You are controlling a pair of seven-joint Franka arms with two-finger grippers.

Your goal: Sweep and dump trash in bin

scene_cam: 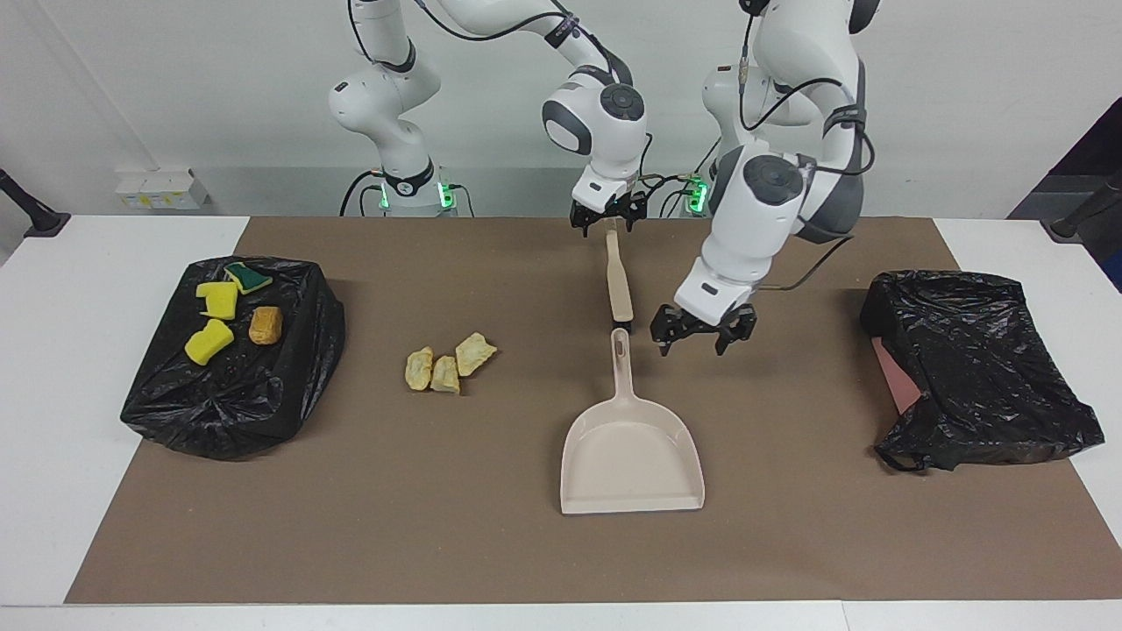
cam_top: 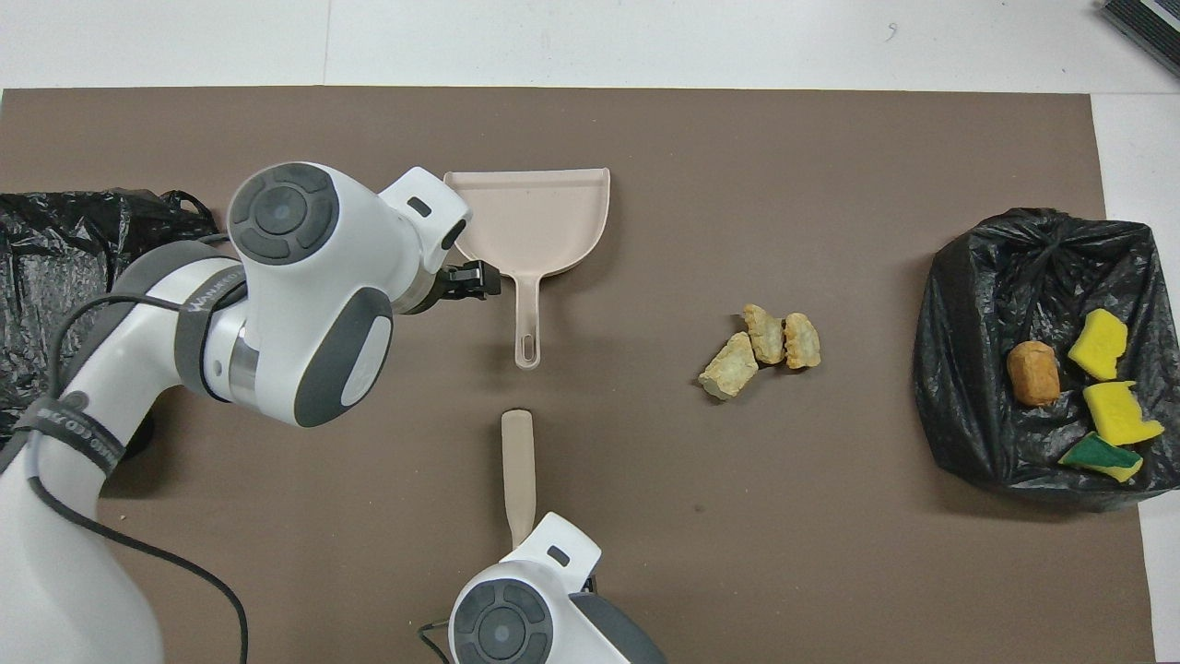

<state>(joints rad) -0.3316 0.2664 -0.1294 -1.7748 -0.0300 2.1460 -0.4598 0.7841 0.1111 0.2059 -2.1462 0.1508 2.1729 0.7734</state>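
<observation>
The left gripper (scene_cam: 701, 337), jaws open and empty, hangs just beside the dustpan (scene_cam: 631, 451) handle, toward the left arm's end of the mat (scene_cam: 526, 543); the handle's long axis runs toward the robots. The right gripper (scene_cam: 607, 224), open, is over the brush (scene_cam: 619, 280) at the mat's robot edge. Three pale tan chunks (scene_cam: 449, 364) lie mid-mat; yellow sponge bits (scene_cam: 215, 315) rest on a black bag (scene_cam: 228, 394).
</observation>
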